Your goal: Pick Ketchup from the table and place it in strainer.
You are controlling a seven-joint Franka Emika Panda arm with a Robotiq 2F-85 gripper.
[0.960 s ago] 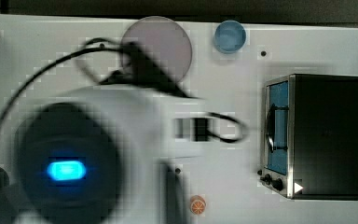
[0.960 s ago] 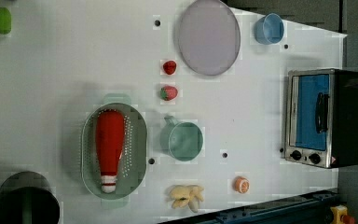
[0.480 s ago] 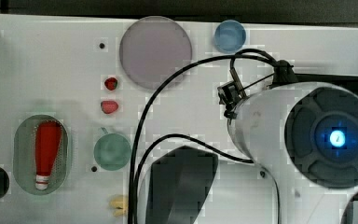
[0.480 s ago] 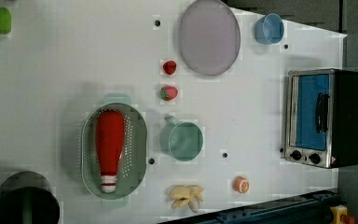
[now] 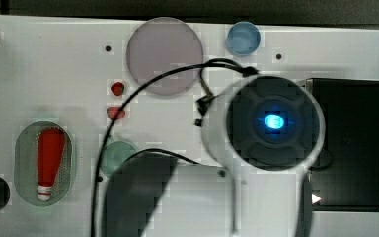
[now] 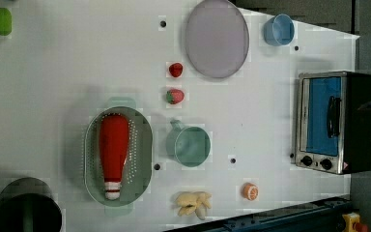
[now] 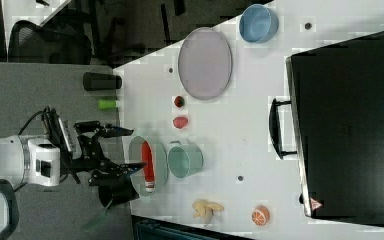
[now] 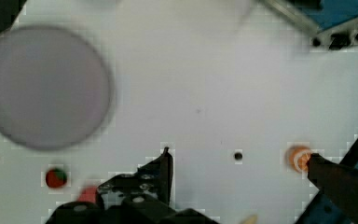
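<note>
Ketchup (image 6: 113, 152) lying inside strainer (image 6: 144, 145) as before; gripper (image 7: 125, 148) spread wide, empty, drawn away: placement apparently done.

the ketchup (image 6: 113, 153) bottle looks like smooth, glossy red plastic with a white cap. it lies in the strainer (image 6: 143, 145), a pale matt plastic basket with a perforated floor. the table (image 6: 77, 58) is a smooth matt white board. at the right of the left view, the toaster oven (image 6: 335, 121) has a shiny metal front, a blue glass door and a matt black casing.
</note>
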